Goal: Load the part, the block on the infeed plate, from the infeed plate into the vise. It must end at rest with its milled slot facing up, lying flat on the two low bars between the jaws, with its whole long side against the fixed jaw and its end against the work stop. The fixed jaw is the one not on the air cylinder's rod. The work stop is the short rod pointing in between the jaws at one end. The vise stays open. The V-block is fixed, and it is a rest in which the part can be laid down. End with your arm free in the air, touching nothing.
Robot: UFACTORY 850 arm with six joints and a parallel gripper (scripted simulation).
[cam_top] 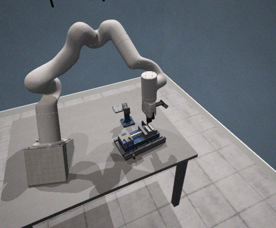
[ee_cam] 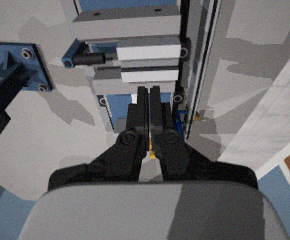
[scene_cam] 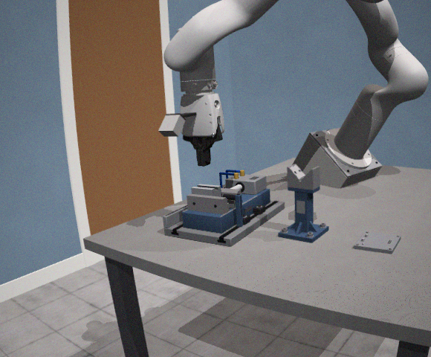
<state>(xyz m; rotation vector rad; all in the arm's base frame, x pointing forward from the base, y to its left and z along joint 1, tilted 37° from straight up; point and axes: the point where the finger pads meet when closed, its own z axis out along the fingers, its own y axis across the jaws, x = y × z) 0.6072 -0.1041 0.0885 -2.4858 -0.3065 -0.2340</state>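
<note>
From the top view my end effector hangs above the far end of the vise, fingers pressed together on nothing. My wrist hides much of the gap between the jaws, so the part shows only as a pale sliver there. The V-block and infeed plate stand behind. The vise is near the worktop edge, and there is open air around my wrist.

In the exterior view the end effector floats well above the vise, touching nothing. The part is a thin light strip between the jaws; I cannot make out its slot. The V-block is beside the vise and the infeed plate well apart.

In the wrist view my closed fingertips cover the vise's middle. The part lies across the picture, its long axis along the jaws and its left end at the work stop. I cannot tell whether it touches the stop or the jaw above it.
</note>
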